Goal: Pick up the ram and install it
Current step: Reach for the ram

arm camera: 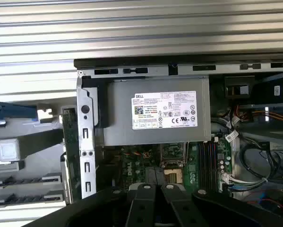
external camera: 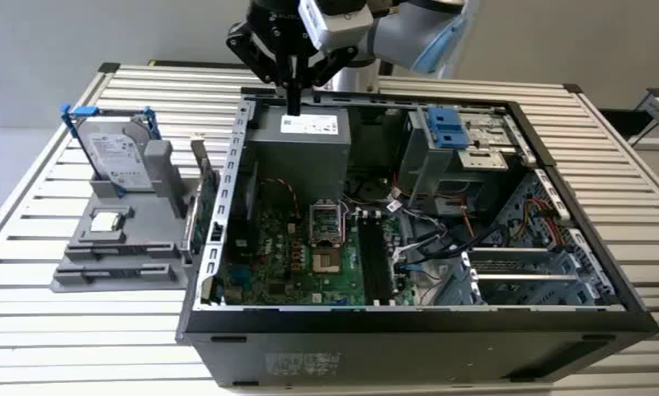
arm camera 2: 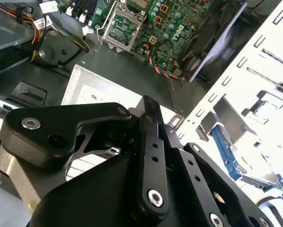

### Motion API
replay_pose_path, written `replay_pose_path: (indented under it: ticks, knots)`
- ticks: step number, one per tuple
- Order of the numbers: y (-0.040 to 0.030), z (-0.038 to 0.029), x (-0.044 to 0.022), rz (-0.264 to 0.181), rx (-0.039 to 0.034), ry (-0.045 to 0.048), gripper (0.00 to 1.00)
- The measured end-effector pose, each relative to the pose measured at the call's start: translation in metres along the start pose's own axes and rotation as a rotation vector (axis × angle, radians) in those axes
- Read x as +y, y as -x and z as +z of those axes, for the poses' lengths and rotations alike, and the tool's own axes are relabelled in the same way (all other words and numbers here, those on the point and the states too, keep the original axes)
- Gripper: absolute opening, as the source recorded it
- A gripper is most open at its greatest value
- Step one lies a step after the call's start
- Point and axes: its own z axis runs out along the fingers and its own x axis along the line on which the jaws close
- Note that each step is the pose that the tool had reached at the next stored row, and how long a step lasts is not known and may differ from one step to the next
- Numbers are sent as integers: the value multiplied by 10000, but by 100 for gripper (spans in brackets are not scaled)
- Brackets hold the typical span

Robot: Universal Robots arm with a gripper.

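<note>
RAM: can't tell where it sits; too small to pick out among the parts.
Handling: prob. light, stiff, thin, brittle. Best held by the long top edge near mid, off chips & contacts.
Jaws: gripper (external camera: pixel 294 106) tips pressed together; can't tell if anything thin is pinched.
Gripper spot: hangs over power supply (external camera: pixel 298 161) inside open computer case (external camera: pixel 417 338).
Slots: black memory slots (external camera: pixel 368 260), well below the jaws.
Bench: gray parts holder (external camera: pixel 87 280) w/ hard drive (external camera: pixel 118 153) on bench (external camera: pixel 43 346), on the exterior view's left of the case.
</note>
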Motion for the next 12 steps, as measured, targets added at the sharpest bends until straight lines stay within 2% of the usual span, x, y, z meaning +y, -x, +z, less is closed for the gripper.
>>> replay_pose_path:
  ticks: [12]
  knots:
    - [-33,-1,-3,0,0,-1,0]
